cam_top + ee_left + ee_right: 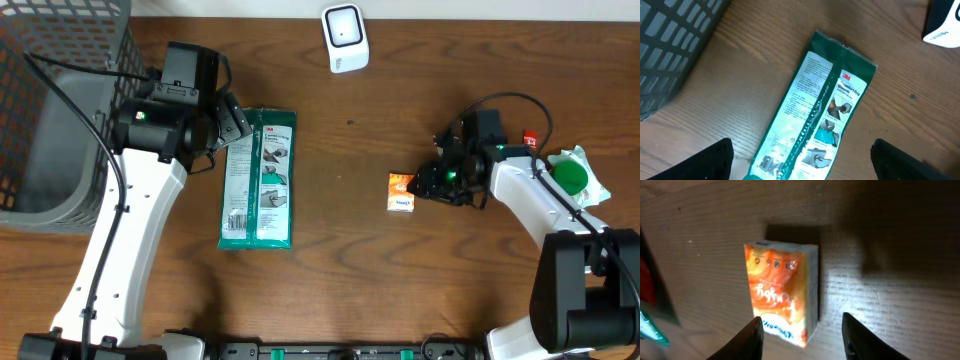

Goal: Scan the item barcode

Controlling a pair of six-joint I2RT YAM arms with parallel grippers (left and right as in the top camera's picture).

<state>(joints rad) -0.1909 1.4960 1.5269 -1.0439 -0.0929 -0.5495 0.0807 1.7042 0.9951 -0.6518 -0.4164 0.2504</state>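
**Left gripper point(232, 120) wide over the glove pack point(258, 180), right gripper point(425, 186) loose at the tissue packet point(402, 192): no scan so far**

Biggest thing on the table is the grey basket point(60, 120), on the outer side of the left gripper, and nothing visible puts it in play. Directly below that gripper lies the green glove pack, flat on the wood. The wrist view shows the dark fingers point(705, 162) spread far to either side of it with nothing between them but air. So the left side is wide and empty-handed.

The white scanner point(345, 38) stands at the far edge, well apart from both grippers and roughly between them. No item is anywhere near its face.

Over to the right gripper. The orange tissue packet sits flat just ahead of its tips, with the near end reaching in between the fingers point(747, 342). The gap looks wider than the packet and one finger stands clearly off it, so I call this parted and not holding.

Smallest of all is the glove pack's barcode point(771, 162), facing up at the near end under the left gripper. I can't make out a code on the tissue packet.

My read is an early stage: both arms are lined up, with the grasp, the carry to the scanner and the presentation all left to do.
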